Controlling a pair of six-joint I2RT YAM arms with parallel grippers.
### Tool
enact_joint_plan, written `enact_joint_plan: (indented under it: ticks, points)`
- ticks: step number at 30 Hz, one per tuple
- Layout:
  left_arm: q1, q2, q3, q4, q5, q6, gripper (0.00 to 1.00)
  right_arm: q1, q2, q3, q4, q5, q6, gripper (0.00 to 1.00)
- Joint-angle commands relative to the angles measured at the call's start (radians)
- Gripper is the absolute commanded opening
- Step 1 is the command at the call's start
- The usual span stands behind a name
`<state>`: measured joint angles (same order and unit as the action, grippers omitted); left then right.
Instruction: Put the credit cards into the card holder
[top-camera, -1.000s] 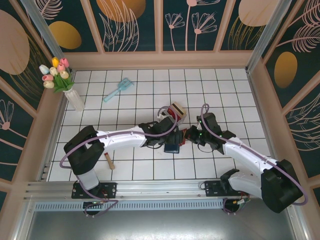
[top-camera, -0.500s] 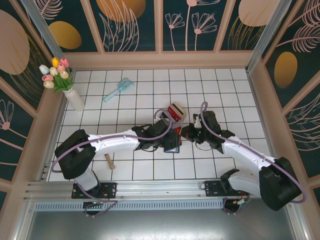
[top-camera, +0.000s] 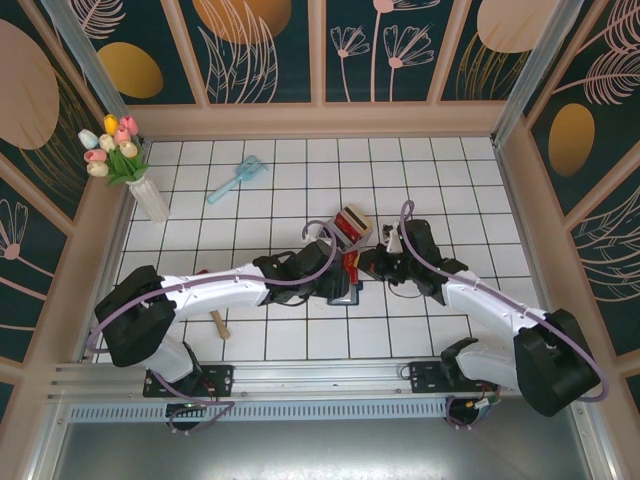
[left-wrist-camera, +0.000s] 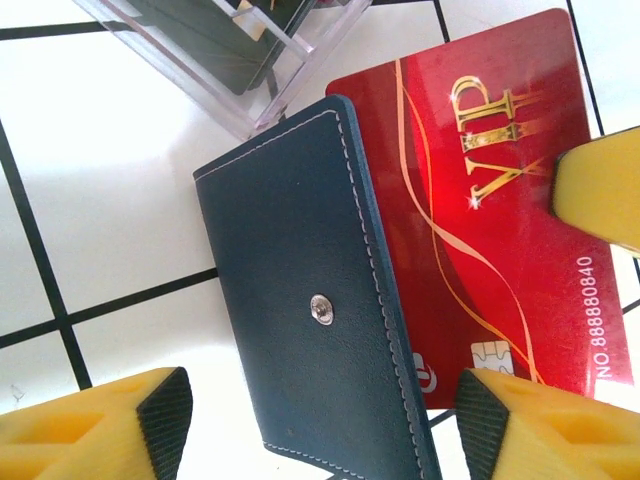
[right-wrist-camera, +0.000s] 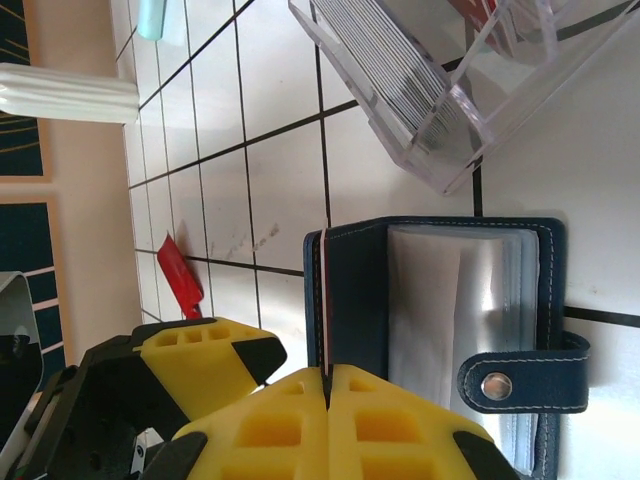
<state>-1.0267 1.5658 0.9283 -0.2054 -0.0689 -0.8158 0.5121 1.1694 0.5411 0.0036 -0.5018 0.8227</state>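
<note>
Where the right gripper's (right-wrist-camera: 326, 382) jaws meet, they are pressed tight on the thin edge of the red card (left-wrist-camera: 480, 200), the shiny one with gold VIP letters. The card stands right against one cover of the card holder (right-wrist-camera: 450, 300). The card holder is open on the white table (left-wrist-camera: 110, 200), with its clear pockets showing and its snap tab sticking out to one side. I cannot tell if the card's edge has found a pocket or is only resting along the cover. The left gripper (left-wrist-camera: 322, 408) sits close by with its jaws spread wide, one on each side of the blue cover. There is a gap between one jaw and the cover, so it is not squeezing it. Just beside the card holder is a clear rack (right-wrist-camera: 430, 110), and more credit cards (left-wrist-camera: 215, 30) stand in it. So I think the job has only just begun. The first card is at the holder but I cannot see it tucked in, and the cards in the rack are yet to be picked up. Next, the red card needs to go into a pocket, and the blue cover should be kept from flopping shut.
</note>
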Motion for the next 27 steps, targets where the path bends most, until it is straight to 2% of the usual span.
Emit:
enact_joint_plan:
  ticks: [1, 6, 14, 17, 19, 21, 25, 27]
  points:
    - [-0.002, -0.009, -0.009, 0.003, -0.032, -0.006, 0.68, -0.006, 0.023, 0.032, 0.047, -0.041, 0.014, 0.0]
    - [-0.001, -0.007, -0.016, -0.019, -0.079, -0.031, 0.5, -0.006, 0.033, 0.047, 0.028, -0.032, -0.002, 0.0]
    - [-0.002, -0.01, -0.033, -0.008, -0.104, -0.037, 0.31, -0.003, 0.068, 0.054, 0.017, -0.034, -0.01, 0.0]
    - [-0.002, -0.007, -0.037, -0.003, -0.111, -0.039, 0.2, -0.001, 0.076, 0.059, 0.008, -0.024, -0.014, 0.0]
    - [-0.003, -0.004, -0.036, -0.003, -0.114, -0.04, 0.08, 0.002, 0.081, 0.069, -0.006, -0.017, -0.017, 0.0]
    - [-0.002, -0.001, -0.032, -0.002, -0.115, -0.041, 0.0, 0.021, 0.086, 0.091, -0.051, 0.015, -0.038, 0.0]
    - [-0.002, -0.013, -0.026, 0.005, -0.129, -0.062, 0.0, 0.074, 0.094, 0.151, -0.162, 0.149, -0.062, 0.0]
    - [0.001, -0.031, -0.035, 0.022, -0.133, -0.088, 0.0, 0.112, 0.098, 0.184, -0.231, 0.261, -0.065, 0.0]
